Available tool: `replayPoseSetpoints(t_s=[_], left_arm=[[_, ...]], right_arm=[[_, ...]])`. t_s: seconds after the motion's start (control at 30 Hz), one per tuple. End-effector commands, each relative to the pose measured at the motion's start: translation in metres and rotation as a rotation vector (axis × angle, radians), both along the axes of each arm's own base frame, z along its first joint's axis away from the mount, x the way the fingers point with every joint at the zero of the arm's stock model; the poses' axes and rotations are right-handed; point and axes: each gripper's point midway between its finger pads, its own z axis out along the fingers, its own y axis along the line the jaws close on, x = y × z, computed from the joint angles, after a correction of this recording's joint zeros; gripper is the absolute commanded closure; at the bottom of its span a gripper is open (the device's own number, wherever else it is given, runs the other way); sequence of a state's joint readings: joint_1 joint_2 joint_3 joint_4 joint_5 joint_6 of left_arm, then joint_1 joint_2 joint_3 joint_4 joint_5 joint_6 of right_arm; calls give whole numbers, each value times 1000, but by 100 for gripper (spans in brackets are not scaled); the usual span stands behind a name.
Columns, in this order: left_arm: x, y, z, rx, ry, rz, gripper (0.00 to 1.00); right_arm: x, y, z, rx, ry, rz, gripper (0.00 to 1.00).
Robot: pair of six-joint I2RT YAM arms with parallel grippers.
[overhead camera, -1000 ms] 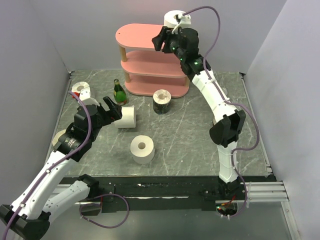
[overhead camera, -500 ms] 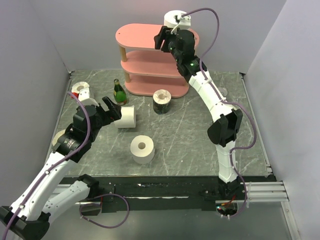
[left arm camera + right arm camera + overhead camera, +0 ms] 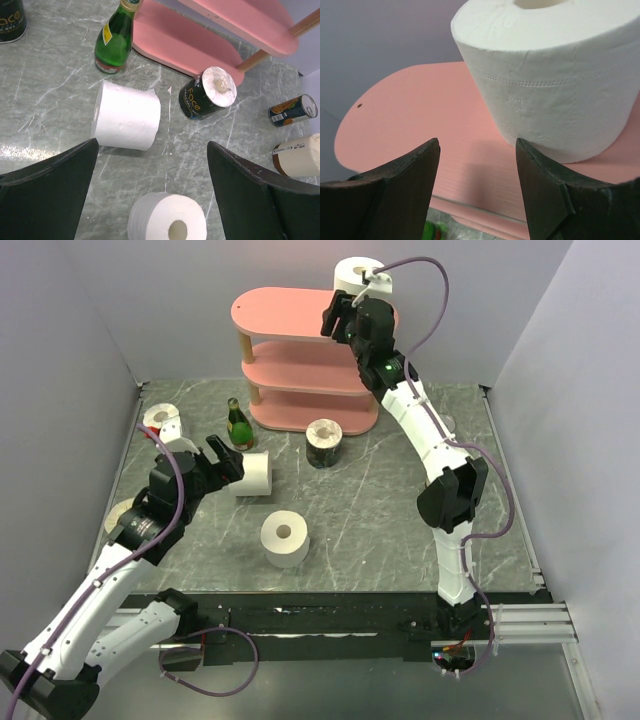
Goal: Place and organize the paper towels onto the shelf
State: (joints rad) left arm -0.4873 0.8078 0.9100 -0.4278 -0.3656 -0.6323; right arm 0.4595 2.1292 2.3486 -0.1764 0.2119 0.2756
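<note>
rolls loose on the grey worktop (image 3: 50,90)
left pincer (image 3: 152,145) spread wide, holding nothing; a white roll (image 3: 127,122) lies on its side between a green bottle (image 3: 116,42) and an upright roll (image 3: 167,225); a dark-banded roll (image 3: 207,94) sits just beside the pink shelf (image 3: 190,42).

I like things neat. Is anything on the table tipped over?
Yes. One white paper towel roll lies on its side near the green glass bottle, with a loose flap sticking out at its edge.

Overhead looks down; all 3 views share shelf (image 3: 280,312).
</note>
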Motion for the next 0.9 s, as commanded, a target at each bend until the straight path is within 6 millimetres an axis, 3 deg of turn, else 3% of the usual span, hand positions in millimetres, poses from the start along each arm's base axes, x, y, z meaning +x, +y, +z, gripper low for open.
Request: replayPoseSetpoints(t_s=[0.0, 0.2, 0.33, 0.47, 0.57, 0.67, 0.8, 0.87], left_arm=[[6, 1, 7, -28, -38, 20, 4], [11, 0, 11, -58, -48, 45, 4], [20, -9, 16, -95, -38, 40, 3], [22, -13, -1, -77, 49, 43, 1], [11, -24, -19, -71, 143, -29, 2], [-8, -35, -49, -65, 276, -105, 4], [-42, -59, -89, -79, 441, -269, 11], [-56, -74, -97, -63, 466, -332, 12]], right_arm=[[-15, -26, 45, 28, -67, -75, 31], [-29, -21, 55, 33, -82, -15, 31], [-63, -11, 77, 11, -103, 107, 29], [-105, -4, 85, -20, -90, 215, 29], [-138, -13, 77, -32, -54, 234, 28], [-175, -20, 56, -28, -3, 258, 27], [-225, -34, 10, -38, 88, 285, 27], [-241, -37, -9, -45, 115, 298, 27]])
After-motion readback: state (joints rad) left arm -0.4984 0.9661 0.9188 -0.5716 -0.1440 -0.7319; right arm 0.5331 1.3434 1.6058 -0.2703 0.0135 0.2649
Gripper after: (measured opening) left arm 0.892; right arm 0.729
